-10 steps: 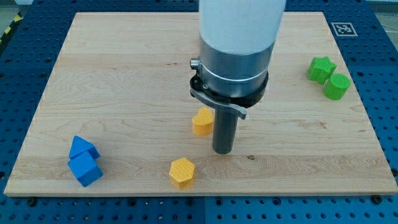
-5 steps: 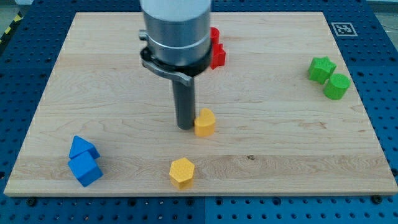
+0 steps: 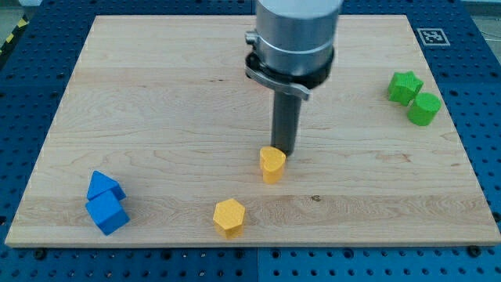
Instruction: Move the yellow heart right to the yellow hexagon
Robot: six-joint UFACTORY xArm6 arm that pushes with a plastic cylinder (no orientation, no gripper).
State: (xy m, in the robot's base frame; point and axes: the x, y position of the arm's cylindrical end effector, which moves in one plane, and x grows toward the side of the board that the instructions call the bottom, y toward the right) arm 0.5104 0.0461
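The yellow heart point(image 3: 272, 164) lies on the wooden board point(image 3: 156, 94), a little below the middle. The yellow hexagon point(image 3: 229, 217) lies lower, to the heart's lower left, near the view's bottom edge, a short gap away. My tip point(image 3: 283, 153) stands just above and slightly right of the heart, touching or almost touching its upper edge. The arm's thick grey body rises from it to the view's top.
Two blue blocks point(image 3: 105, 204) sit together at the lower left. A green star-like block point(image 3: 405, 86) and a green cylinder point(image 3: 424, 109) sit together at the right edge. The board ends close below the hexagon.
My tip swung from the heart's right side to its left, then to above it. The heart slid a little right and down. The red blocks seen earlier are now hidden behind the arm.
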